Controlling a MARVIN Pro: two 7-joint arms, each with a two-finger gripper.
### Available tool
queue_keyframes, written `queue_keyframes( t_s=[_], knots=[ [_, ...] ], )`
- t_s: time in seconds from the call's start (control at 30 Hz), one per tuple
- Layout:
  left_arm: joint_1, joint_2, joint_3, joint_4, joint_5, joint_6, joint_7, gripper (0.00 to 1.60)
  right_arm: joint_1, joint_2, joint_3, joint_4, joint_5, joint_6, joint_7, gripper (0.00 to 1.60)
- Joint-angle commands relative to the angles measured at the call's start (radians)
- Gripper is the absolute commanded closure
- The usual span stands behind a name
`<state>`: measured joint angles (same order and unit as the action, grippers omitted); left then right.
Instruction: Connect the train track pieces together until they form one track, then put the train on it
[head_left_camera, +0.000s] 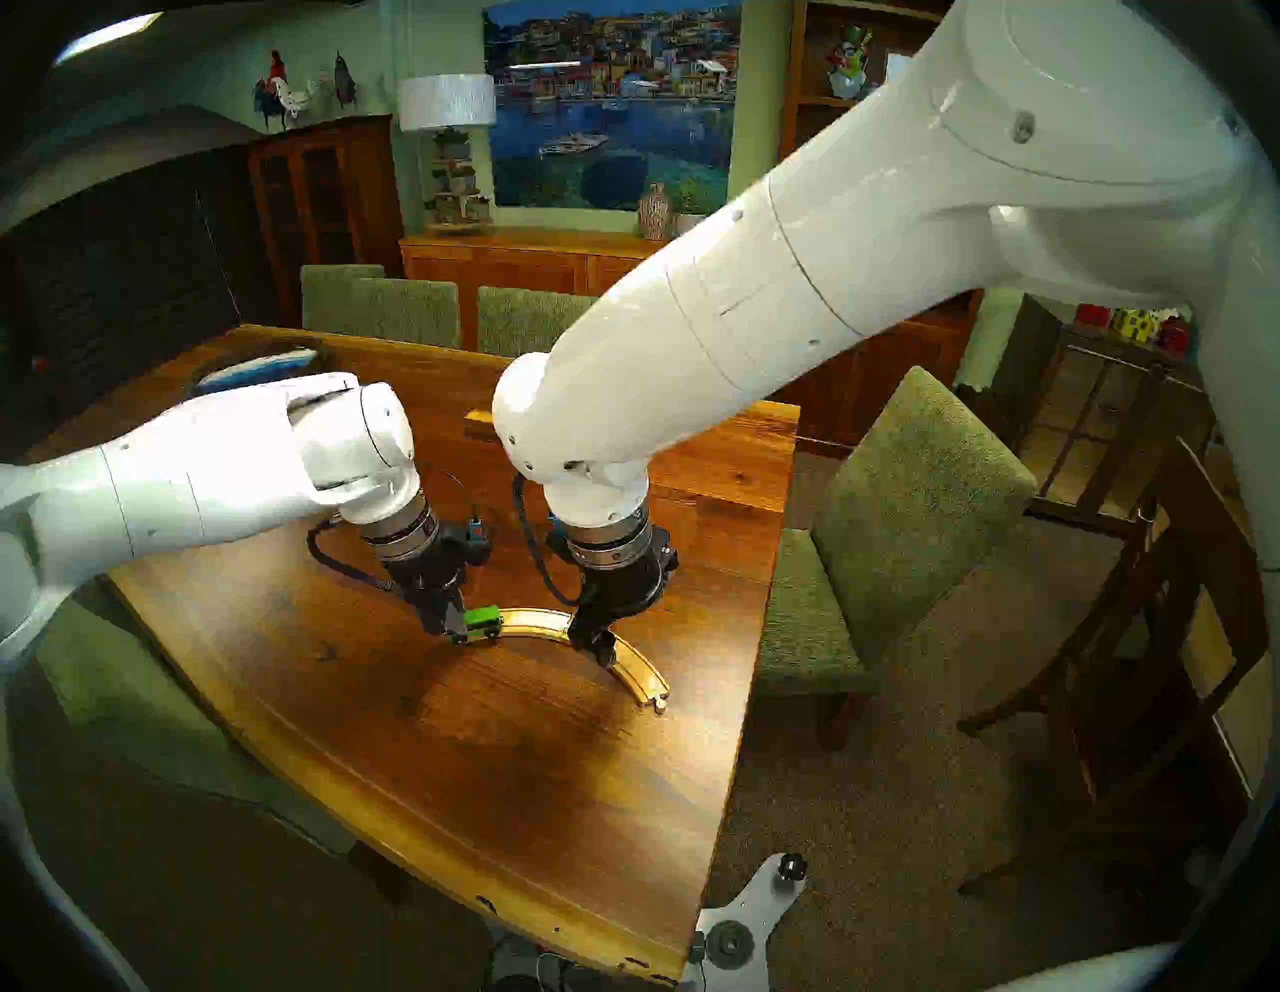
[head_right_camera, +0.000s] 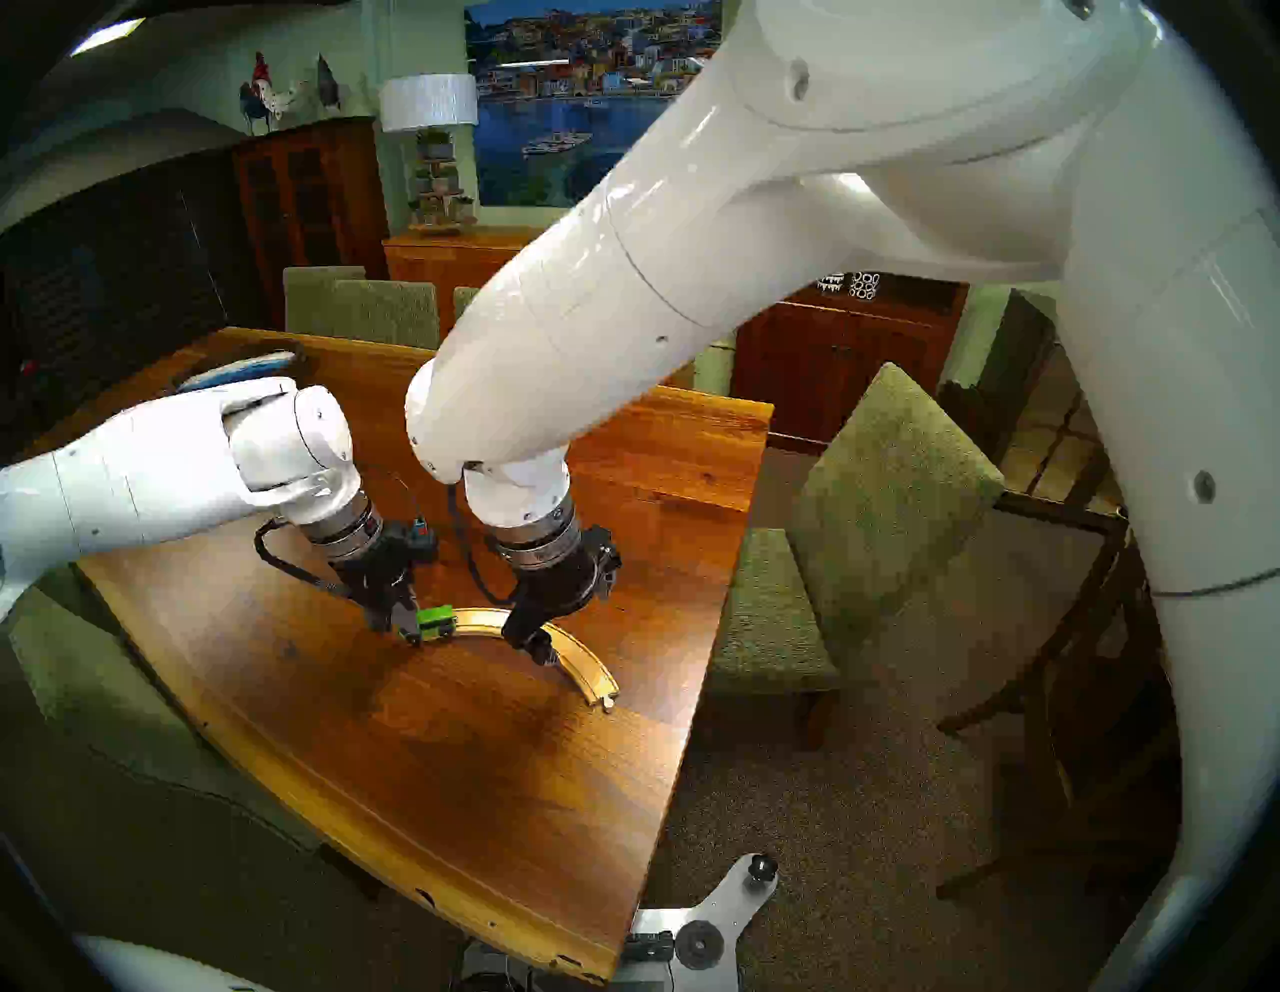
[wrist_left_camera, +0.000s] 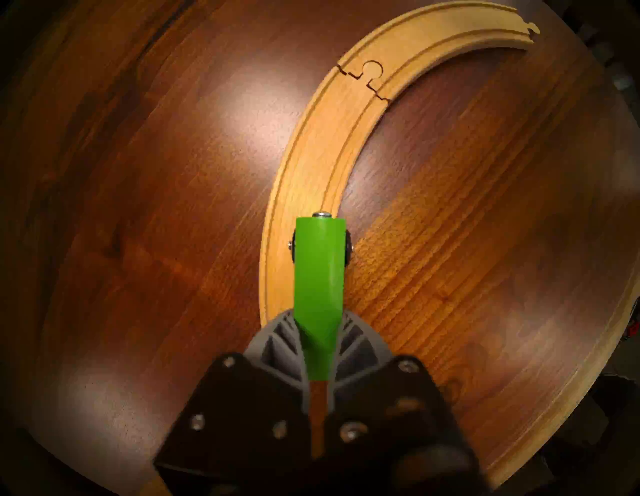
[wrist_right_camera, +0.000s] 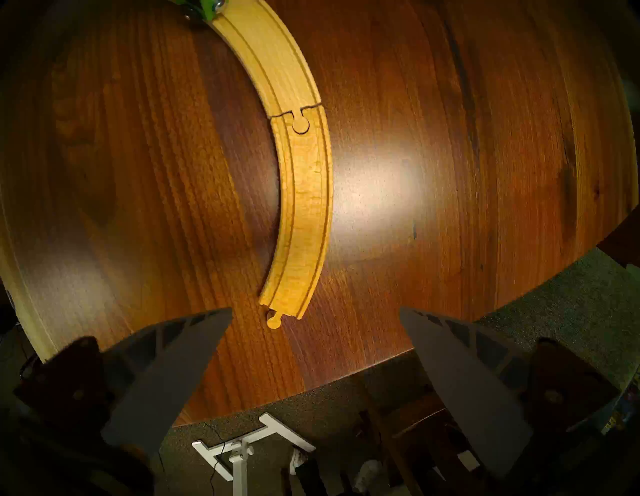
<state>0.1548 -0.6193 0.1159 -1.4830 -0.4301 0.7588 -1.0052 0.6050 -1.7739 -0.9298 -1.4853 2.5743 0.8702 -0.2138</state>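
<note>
Two curved pale-wood track pieces lie joined as one track (head_left_camera: 623, 658) (head_right_camera: 575, 648) on the table (head_left_camera: 485, 796), and the peg-and-socket joint (wrist_left_camera: 372, 74) (wrist_right_camera: 299, 121) is closed. My left gripper (head_left_camera: 454, 627) (wrist_left_camera: 317, 322) is shut on the rear of the green train (head_left_camera: 483, 618) (head_right_camera: 435, 618) (wrist_left_camera: 318, 270). The train's front wheels are over the left end of the track (wrist_left_camera: 311, 156); whether they rest in the grooves I cannot tell. My right gripper (head_left_camera: 599, 644) (wrist_right_camera: 315, 311) hangs open well above the track's right half (wrist_right_camera: 308, 207), holding nothing. The track's free peg (wrist_right_camera: 274, 320) points toward the table's near edge.
Green upholstered chairs stand at the table's right side (head_left_camera: 900, 519) and far side (head_left_camera: 402, 305). A dark basket with something blue in it (head_left_camera: 256, 364) sits at the table's far left. A pale wooden edge (head_left_camera: 478, 415) shows behind my right forearm. The table's right edge (head_left_camera: 755, 658) runs close to the track.
</note>
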Motion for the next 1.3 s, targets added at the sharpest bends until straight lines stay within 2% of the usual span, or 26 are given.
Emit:
queue_keyframes(
  t_s=[0.0, 0.4, 1.27],
  knots=[
    [-0.035, 0.003, -0.029, -0.005, -0.01, -0.012, -0.01, 1.6, 0.025, 0.013, 0.004, 0.009, -0.001, 0.0, -0.001, 0.0],
    [-0.05, 0.019, -0.041, -0.014, -0.012, -0.019, -0.019, 1.6, 0.024, 0.013, 0.004, 0.009, -0.001, 0.0, -0.001, 0.0],
    [-0.04, -0.053, -0.03, 0.08, -0.003, -0.044, -0.036, 1.6, 0.025, 0.014, 0.005, 0.009, -0.002, 0.0, -0.002, 0.0]
  ],
)
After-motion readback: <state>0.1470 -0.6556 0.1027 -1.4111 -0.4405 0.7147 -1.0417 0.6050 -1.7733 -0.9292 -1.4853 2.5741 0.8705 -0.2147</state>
